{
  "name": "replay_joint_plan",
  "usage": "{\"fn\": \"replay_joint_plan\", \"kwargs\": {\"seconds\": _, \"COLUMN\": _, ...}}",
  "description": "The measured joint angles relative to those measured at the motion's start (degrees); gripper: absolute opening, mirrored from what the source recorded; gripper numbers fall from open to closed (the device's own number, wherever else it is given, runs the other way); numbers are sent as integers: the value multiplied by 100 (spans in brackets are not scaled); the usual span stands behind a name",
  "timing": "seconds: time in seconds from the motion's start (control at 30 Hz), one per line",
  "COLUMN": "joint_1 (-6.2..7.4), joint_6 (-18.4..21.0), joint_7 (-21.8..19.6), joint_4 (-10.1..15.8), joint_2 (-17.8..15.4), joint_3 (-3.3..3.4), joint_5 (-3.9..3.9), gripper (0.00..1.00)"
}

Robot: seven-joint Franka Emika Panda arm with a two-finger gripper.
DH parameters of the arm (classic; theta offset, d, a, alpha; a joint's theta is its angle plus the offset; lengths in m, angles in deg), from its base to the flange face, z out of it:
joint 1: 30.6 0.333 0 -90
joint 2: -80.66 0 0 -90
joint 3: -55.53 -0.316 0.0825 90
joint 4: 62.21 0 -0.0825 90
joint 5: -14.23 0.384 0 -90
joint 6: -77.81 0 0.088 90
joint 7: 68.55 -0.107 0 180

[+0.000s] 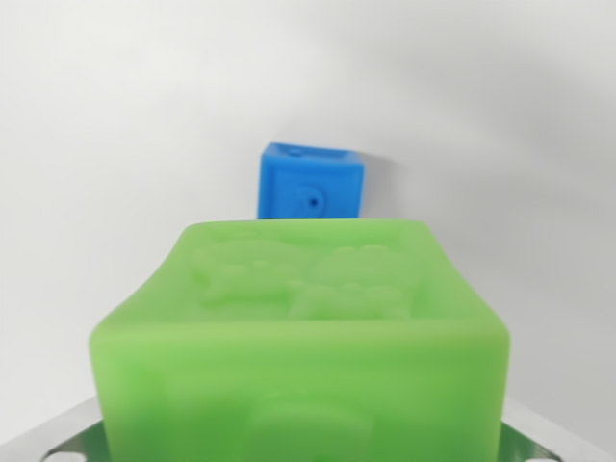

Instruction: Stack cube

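Note:
A large green cube (303, 337) with raised figures on its top face fills the lower half of the wrist view, very close to the camera. My gripper (303, 450) flanks it. Only slivers of its metal fingers (60, 445) show at the bottom left and bottom right corners, pressed against the cube's sides. The fingertips themselves are hidden behind the cube. Beyond the green cube, a smaller-looking blue cube (310, 183) rests on the white surface, just right of centre, its lower part covered by the green cube's top edge.
A plain white surface (115, 144) spreads all around the blue cube, with a soft shadow to the blue cube's right. Nothing else is visible.

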Motion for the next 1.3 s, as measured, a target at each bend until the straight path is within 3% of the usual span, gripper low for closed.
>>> {"fn": "replay_joint_plan", "kwargs": {"seconds": 1.3, "joint_1": 30, "joint_6": -1119, "joint_7": 0, "joint_4": 108, "joint_2": 1061, "joint_3": 2, "joint_5": 12, "gripper": 0}}
